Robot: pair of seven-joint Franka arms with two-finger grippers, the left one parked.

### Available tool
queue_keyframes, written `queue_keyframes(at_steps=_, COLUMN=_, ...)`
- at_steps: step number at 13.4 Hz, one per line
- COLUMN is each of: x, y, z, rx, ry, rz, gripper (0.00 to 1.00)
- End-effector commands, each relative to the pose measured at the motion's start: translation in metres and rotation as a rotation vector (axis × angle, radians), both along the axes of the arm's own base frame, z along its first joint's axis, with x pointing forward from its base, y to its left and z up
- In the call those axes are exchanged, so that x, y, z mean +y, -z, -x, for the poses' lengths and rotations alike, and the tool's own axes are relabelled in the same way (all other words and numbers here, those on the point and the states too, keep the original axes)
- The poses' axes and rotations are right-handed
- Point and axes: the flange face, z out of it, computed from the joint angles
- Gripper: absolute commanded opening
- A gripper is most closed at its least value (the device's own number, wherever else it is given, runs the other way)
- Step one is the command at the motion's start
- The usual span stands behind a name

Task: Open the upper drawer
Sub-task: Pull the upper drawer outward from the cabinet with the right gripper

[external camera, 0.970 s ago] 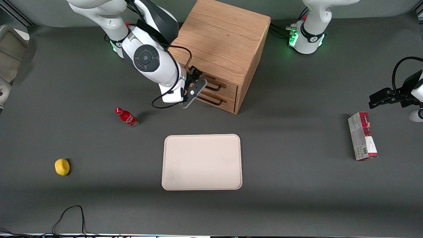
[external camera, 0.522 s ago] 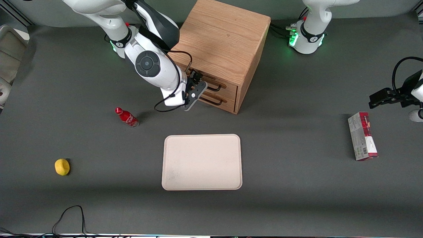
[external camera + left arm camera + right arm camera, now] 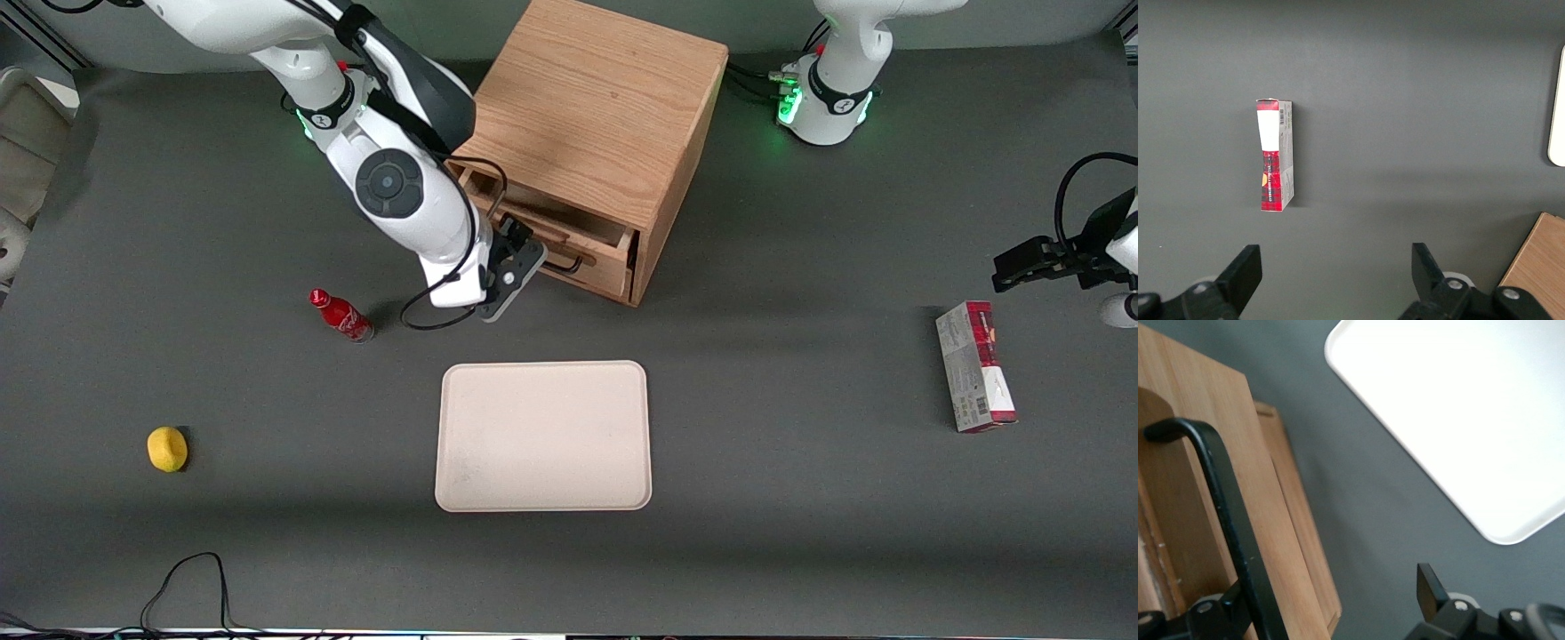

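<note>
Claw (image 3: 526,252) sits hooked on the black handle (image 3: 1228,520), grip wide open; upper drawer (image 3: 569,236) partly out, so pull straight toward 7 o'clock, level, no twist

The gripper (image 3: 520,252) sat at the upper drawer's (image 3: 569,238) front, its fingertips hidden by its own body. The arm covered the drawer's end at 9 o'clock. The handle (image 3: 1231,520) and tray (image 3: 1458,407) ran off the wrist picture's edges.
</note>
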Motion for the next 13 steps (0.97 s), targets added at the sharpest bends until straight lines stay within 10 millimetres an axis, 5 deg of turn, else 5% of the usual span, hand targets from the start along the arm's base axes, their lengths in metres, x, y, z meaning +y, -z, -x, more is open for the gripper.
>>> queue_keyframes(at_steps=1, x=-0.014, y=-0.009, z=-0.045, rx=-0.052, ry=0.013, rz=-0.015, gripper=1.0)
queue_keyframes(at_steps=4, x=-0.035, y=-0.008, z=-0.078, rx=-0.093, ry=0.05, rz=-0.001, gripper=1.0)
queue_keyframes(at_steps=13, x=-0.085, y=-0.013, z=-0.124, rx=-0.174, ry=0.111, rz=0.076, gripper=1.0)
